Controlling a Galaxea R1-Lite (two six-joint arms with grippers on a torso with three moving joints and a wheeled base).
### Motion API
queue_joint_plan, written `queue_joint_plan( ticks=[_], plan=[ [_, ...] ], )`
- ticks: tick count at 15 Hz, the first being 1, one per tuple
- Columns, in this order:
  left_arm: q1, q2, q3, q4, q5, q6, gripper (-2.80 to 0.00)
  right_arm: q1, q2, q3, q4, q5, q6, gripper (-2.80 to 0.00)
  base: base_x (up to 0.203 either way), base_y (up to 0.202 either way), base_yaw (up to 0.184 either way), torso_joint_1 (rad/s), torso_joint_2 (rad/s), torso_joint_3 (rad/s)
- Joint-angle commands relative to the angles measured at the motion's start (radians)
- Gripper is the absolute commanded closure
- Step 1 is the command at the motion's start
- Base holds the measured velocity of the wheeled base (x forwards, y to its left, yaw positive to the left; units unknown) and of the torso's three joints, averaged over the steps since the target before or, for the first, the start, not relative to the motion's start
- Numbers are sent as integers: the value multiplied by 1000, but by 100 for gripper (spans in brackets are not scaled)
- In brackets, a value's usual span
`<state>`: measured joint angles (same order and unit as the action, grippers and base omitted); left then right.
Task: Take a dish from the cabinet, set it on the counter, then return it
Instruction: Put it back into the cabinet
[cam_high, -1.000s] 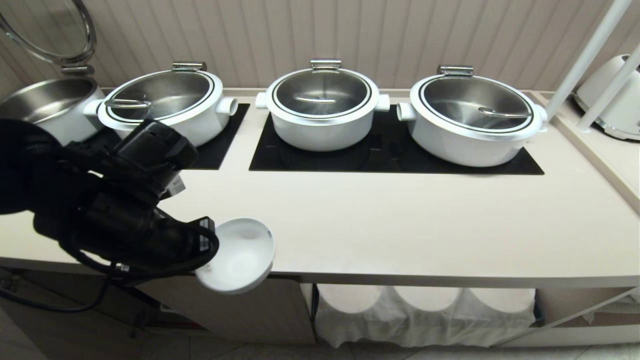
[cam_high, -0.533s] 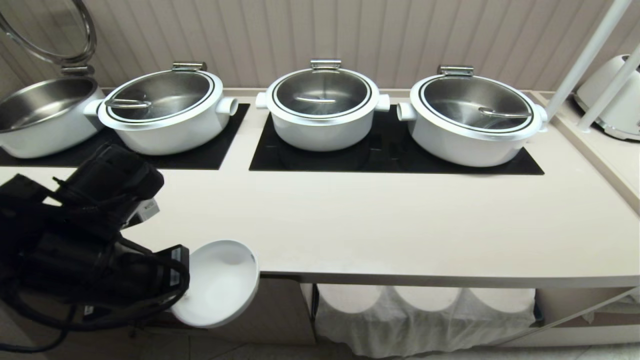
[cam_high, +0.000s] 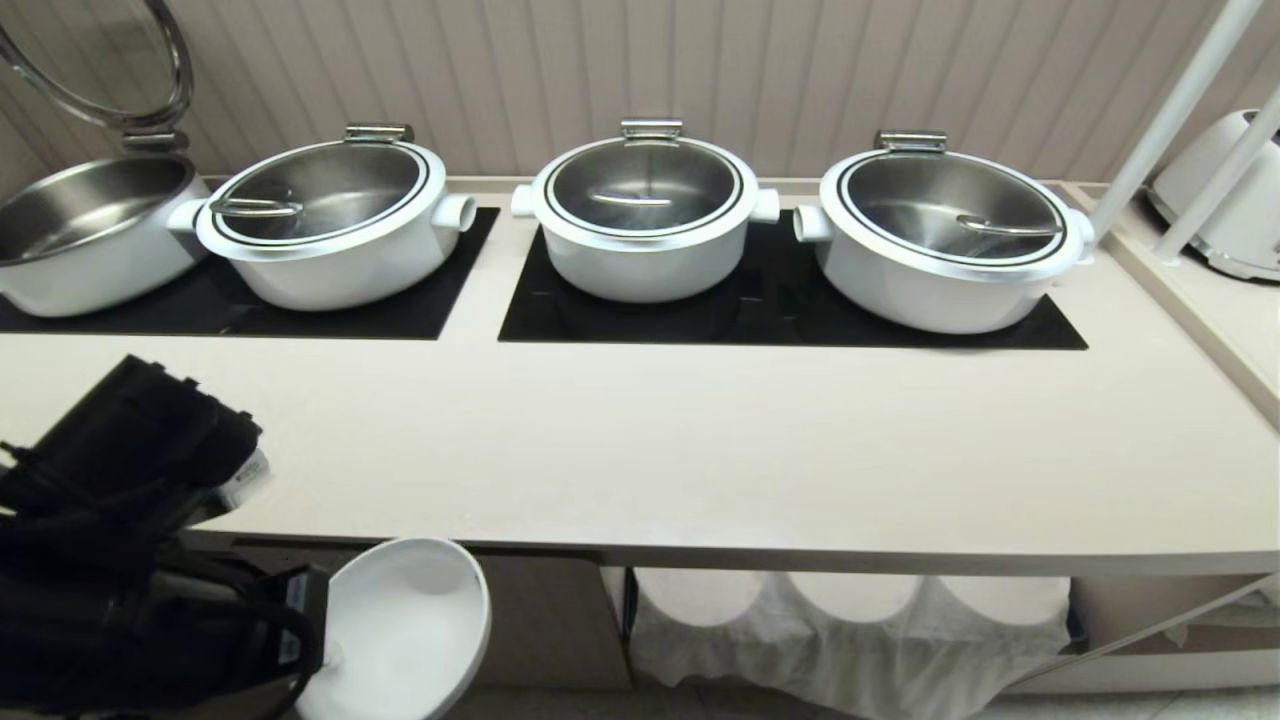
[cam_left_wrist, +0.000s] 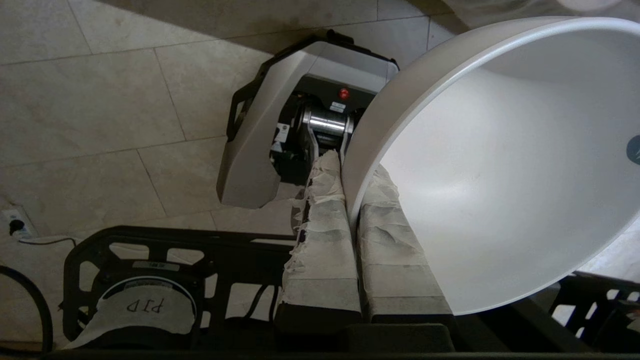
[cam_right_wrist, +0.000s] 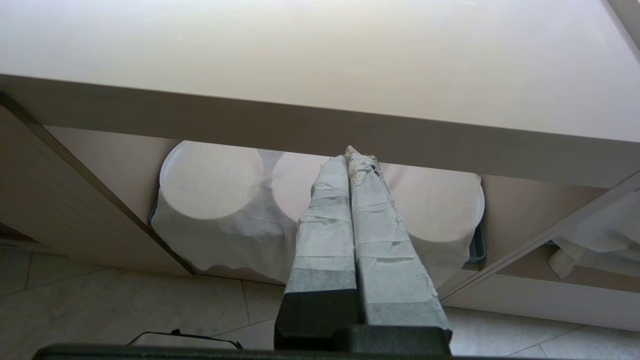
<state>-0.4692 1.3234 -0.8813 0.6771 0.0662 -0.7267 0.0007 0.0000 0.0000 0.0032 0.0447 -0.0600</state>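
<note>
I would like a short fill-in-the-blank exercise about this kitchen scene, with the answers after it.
1. The left gripper is shut on the rim of the white ____.
2. The dish is below the front edge of the ____.
3. On the counter, the number of pots with closed lids is ____.
4. The right gripper holds ____.

Answers: dish; counter; three; nothing

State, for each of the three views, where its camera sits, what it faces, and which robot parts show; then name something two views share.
Head: up high, looking down on the counter and pots; left arm at lower left.
Left wrist: behind the left gripper, facing the floor; fingers pinch the dish rim; robot base behind.
Right wrist: above counter height, looking forward and down at the counter edge and cloth-covered stacks; right gripper shut.
Shared: the dish in head and left wrist.
</note>
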Motion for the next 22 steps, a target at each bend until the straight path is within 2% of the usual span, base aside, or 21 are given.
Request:
queue_joint_plan(
  ticks=[1, 4, 15, 17, 22],
  plan=[
    [-6, -68, 60, 4, 0, -6, 0, 0, 0, 0, 0, 1, -1, 0, 0, 0, 0, 0, 0, 0],
    [-5, -107, 94, 4, -2, -8, 0, -1, 0, 0, 0, 0, 0, 0, 0, 0, 0, 0, 0, 0],
    [-6, -115, 103, 1, -5, -8, 0, 1, 0, 0, 0, 0, 0, 0, 0, 0, 0, 0, 0, 0],
    [-6, -113, 105, 1, -26, -7, 0, -1, 0, 0, 0, 1, 0, 0, 0, 0, 0, 0, 0, 0],
    [-6, -106, 113, 0, -31, -8, 0, -1, 0, 0, 0, 1, -1, 0, 0, 0, 0, 0, 0, 0]
  ],
)
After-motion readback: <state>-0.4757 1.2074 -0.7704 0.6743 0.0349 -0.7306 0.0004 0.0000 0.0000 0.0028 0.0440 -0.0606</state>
